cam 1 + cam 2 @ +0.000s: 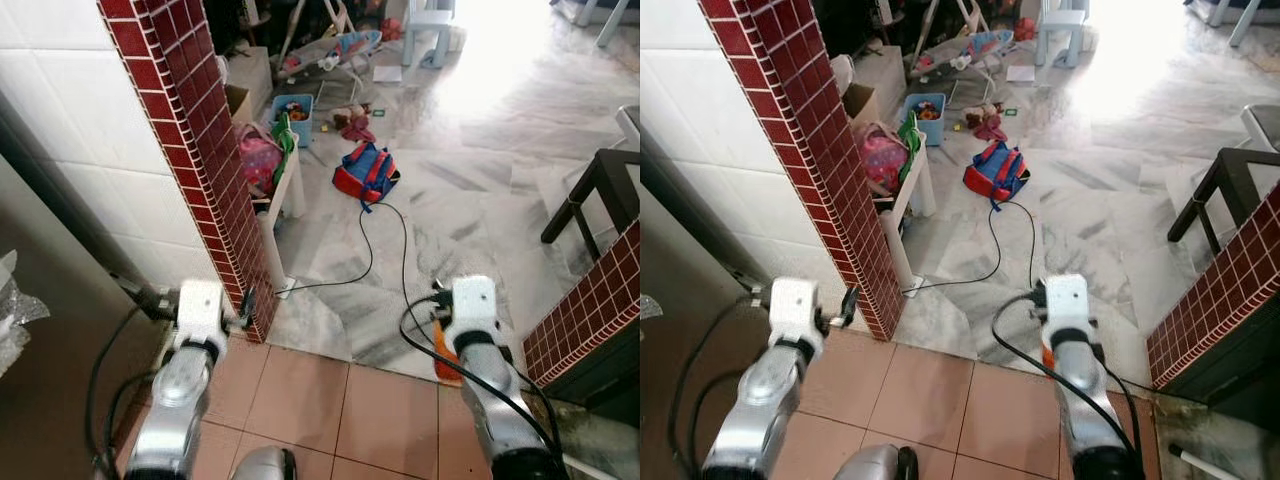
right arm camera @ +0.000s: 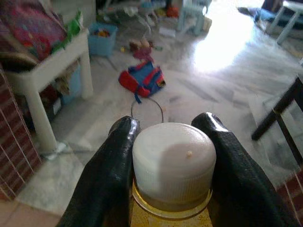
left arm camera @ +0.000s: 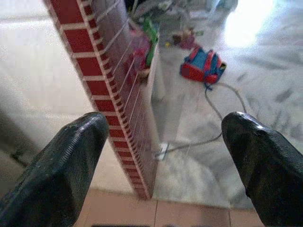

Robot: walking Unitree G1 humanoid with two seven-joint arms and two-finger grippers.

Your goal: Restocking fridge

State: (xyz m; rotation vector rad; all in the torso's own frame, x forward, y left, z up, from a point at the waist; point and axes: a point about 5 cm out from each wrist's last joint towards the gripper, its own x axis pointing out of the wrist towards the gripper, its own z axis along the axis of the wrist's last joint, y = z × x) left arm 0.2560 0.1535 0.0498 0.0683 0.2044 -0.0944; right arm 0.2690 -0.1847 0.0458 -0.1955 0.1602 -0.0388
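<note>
My right gripper [image 2: 168, 142] is shut on a bottle, its two fingers pressed against the sides of the white cap [image 2: 174, 158]. The bottle's yellow-orange body [image 1: 445, 362] peeks out under the right wrist, above the edge of the tiled floor. My left gripper [image 3: 165, 137] is open and holds nothing, its fingers [image 3: 66, 161] spread wide. It sits beside the foot of the red tiled pillar [image 1: 200, 150]. A flat grey-brown panel [image 1: 40, 360] stands at the far left.
A black cable [image 1: 385, 250] runs across the marble floor to a blue and red backpack [image 1: 366, 172]. A small white table [image 1: 285, 195] with bags stands behind the pillar. A dark table [image 1: 600, 195] and a low red tiled wall [image 1: 590, 310] are on the right.
</note>
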